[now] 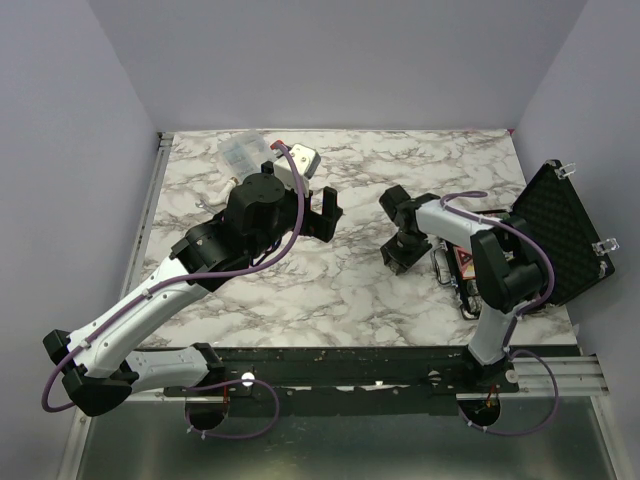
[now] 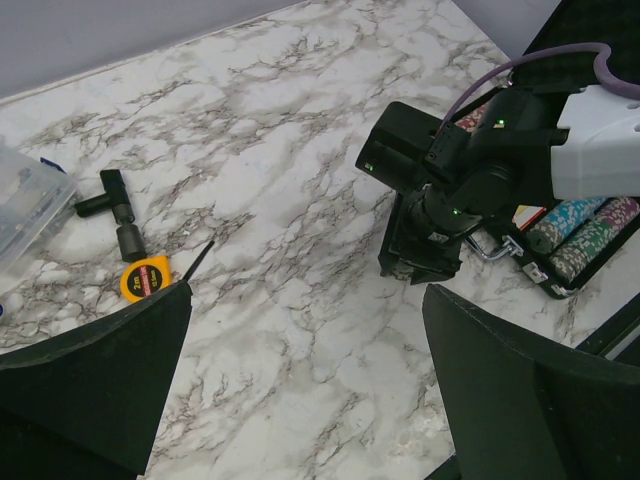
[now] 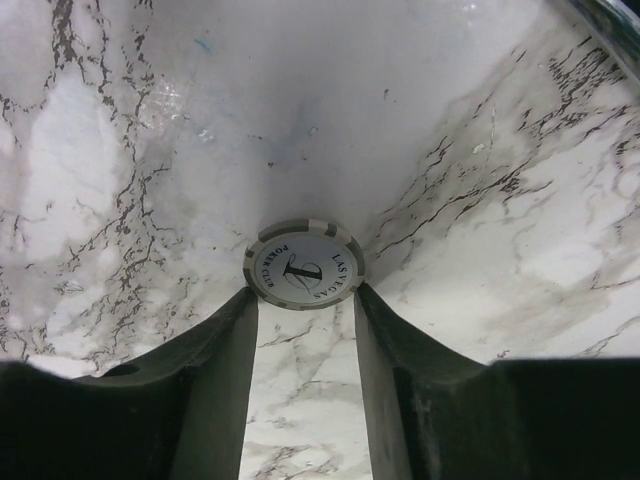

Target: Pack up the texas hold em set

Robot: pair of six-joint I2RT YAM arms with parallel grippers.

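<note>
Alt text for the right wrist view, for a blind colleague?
A white poker chip marked Las Vegas Poker Club lies flat on the marble table, framed by the two fingertips of the right gripper. The tips meet its edge on both sides; a firm grip cannot be confirmed.

a robot test cell: bare pale walls (image 1: 340, 60) enclose a marble-look tabletop (image 1: 350, 290); a metal rail (image 1: 380, 365) along its near edge carries the left arm (image 1: 160, 300) and right arm (image 1: 500, 290).
</note>
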